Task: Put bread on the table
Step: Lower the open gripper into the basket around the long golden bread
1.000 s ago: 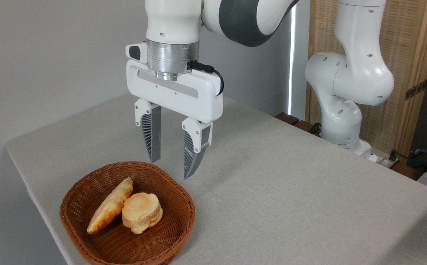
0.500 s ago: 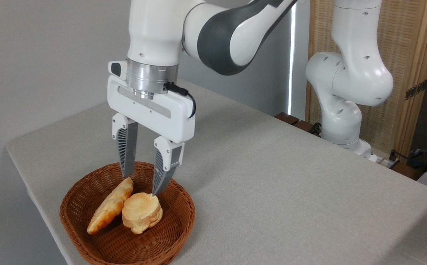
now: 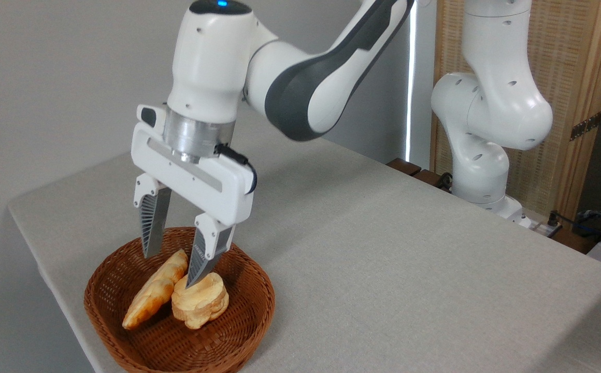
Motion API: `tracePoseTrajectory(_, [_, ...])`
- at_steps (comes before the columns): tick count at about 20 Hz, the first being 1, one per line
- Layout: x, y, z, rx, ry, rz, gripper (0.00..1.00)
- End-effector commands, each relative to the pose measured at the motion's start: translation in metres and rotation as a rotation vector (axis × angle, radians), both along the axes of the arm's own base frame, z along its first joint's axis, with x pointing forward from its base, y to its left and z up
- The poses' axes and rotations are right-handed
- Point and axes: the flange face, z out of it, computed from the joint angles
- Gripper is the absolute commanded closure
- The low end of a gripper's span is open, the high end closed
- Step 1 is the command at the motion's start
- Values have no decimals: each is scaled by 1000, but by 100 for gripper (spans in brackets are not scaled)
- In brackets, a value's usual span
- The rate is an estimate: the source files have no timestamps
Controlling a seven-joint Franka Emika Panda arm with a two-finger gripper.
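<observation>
My pincer (image 3: 170, 269) hangs open over the brown wicker basket (image 3: 248, 321) on the grey cloth counter (image 3: 383, 269). Long golden-brown leaf-shaped bread (image 3: 153, 295) touches the round pale bun (image 3: 202, 303); risk: right finger clips the bun.

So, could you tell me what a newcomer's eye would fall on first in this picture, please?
Probably the white arm's end effector, open and poised over the brown wicker basket at the table's front left corner. Next, the two baked goods inside: the long leaf-shaped bread, lying between the fingers, and a round bun touching its right side.
</observation>
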Motion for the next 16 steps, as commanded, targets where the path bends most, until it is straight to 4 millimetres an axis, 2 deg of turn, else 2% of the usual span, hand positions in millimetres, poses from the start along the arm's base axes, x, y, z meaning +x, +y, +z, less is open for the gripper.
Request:
tracePoseTrajectory(1, [10,-1,-11,-19,-49,25,0])
tracePoseTrajectory(5, [20,-1,-27,-12,-90,39,0])
tracePoseTrajectory(8, [22,-13,-41,-2,-73,8,0])
tracePoseTrajectory(11, [26,-23,-47,-2,-109,-2,0])
tracePoseTrajectory(16, [30,-24,-52,1,-136,2,3])
